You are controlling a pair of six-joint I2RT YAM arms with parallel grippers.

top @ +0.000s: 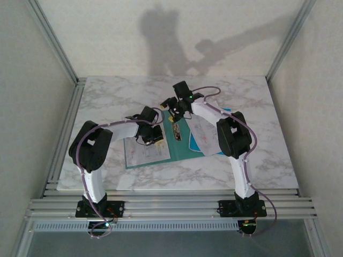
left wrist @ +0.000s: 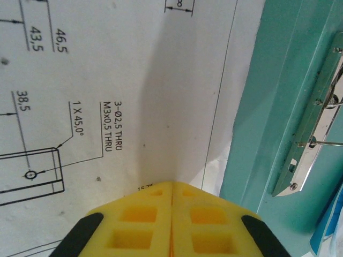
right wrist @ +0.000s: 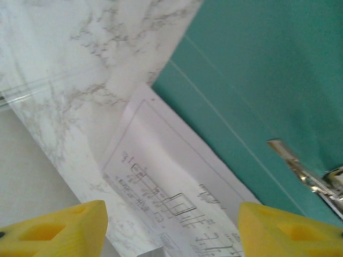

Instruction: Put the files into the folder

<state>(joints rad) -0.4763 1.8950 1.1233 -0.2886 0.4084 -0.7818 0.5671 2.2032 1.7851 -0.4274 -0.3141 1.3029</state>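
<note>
- The left gripper (left wrist: 171, 184) is closed, its two yellow fingers (left wrist: 134, 219) pressed flat together. It points down at a printed sheet (left wrist: 107, 80) on the left half of the folder (left wrist: 268, 134).
- That sheet is white paper with black engineering line drawings and dimension figures. Its edge runs beside the folder's spine.
- A metal binder clip (left wrist: 313, 123) is fixed along the spine, just right of the sheet's edge.
- The right gripper (right wrist: 171, 214) is wide open, its yellow fingers (right wrist: 59, 227) well apart. It hangs over the far end of the folder's spine in the overhead view (top: 174, 110).
- Past its gap, a drawing sheet (right wrist: 177, 182) lies partly on the teal folder, partly on the worktop (right wrist: 64, 80).
- Seen from above, the teal-green folder (top: 179, 147) lies open and flat in the middle of the white marble worktop (top: 107, 96).
- Another sheet (top: 199, 134) rests over the folder's right half, tilted and overhanging its right edge.
- A blue edge (top: 224, 147) shows under this sheet; what it belongs to cannot be told.
</note>
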